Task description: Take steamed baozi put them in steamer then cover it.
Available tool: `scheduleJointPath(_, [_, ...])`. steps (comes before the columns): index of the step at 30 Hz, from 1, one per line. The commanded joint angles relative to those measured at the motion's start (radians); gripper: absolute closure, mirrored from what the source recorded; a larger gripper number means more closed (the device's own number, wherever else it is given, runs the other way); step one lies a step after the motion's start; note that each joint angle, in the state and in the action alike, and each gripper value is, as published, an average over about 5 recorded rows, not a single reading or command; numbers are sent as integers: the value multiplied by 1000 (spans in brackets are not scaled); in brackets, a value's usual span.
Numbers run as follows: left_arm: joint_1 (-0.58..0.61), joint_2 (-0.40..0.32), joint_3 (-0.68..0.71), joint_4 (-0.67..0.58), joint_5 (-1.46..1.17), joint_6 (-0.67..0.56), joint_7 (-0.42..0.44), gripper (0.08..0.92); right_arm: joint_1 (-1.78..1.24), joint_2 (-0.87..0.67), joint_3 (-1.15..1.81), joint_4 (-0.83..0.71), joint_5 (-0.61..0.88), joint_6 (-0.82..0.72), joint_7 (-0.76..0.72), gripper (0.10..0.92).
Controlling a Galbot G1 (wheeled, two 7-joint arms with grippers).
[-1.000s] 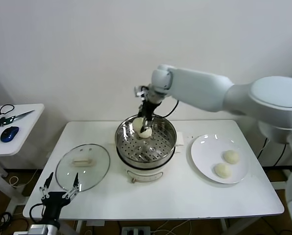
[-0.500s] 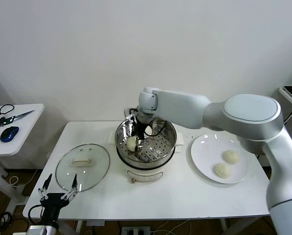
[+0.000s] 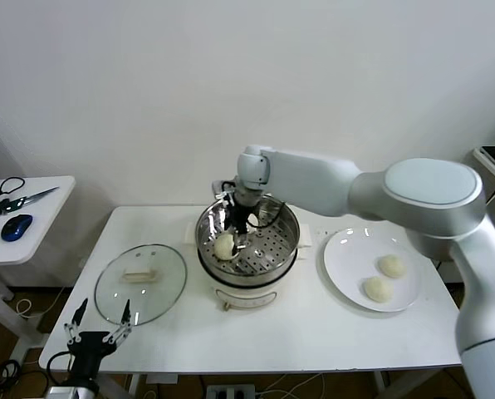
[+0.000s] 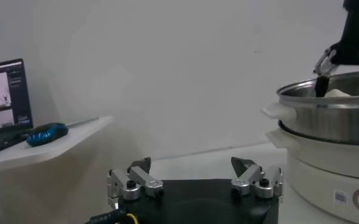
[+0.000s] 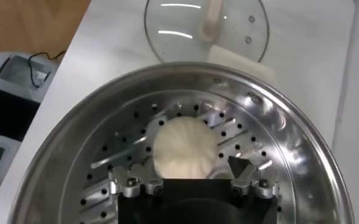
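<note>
Baozi (image 3: 224, 246) is seen on the perforated floor of the steamer (image 3: 286, 218), toward its nine o'clock side, between the spread fingers of the right claw (image 3: 237, 239). The left claw (image 3: 97, 336) is parked wide open below the surface (image 3: 314, 328) edge, near the glass cover (image 3: 139, 284). Two more baozi (image 3: 391, 265) are left on the white plate (image 3: 340, 258) at three o'clock.

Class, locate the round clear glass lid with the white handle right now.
In the head view, the round clear glass lid lies flat on the white table, on the robot's left of the shiny steel steamer, near the table's left edge.
</note>
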Motion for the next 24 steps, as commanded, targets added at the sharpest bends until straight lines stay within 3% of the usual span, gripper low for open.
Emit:
scheduleJointPath(1, [-19, -8, -5, -15, 1, 16, 0, 177, 167, -266, -5, 204, -17, 20, -51, 203])
scheduleJointPath(6, [-28, -1, -6, -23, 7, 26, 0, 177, 226, -461, -18, 292, -49, 39, -58, 203])
scheduleJointPath(11, [-21, 2, -1, -21, 20, 29, 1, 177, 170, -632, 19, 349, -184, 55, -80, 203])
scheduleJointPath(18, [-14, -1, -4, -24, 34, 32, 0, 177, -67, -828, 124, 376, -425, 81, -91, 203])
scheduleJointPath(24, [-11, -4, -6, -20, 43, 35, -1, 177, -300, -897, 293, 327, -564, 117, -89, 203])
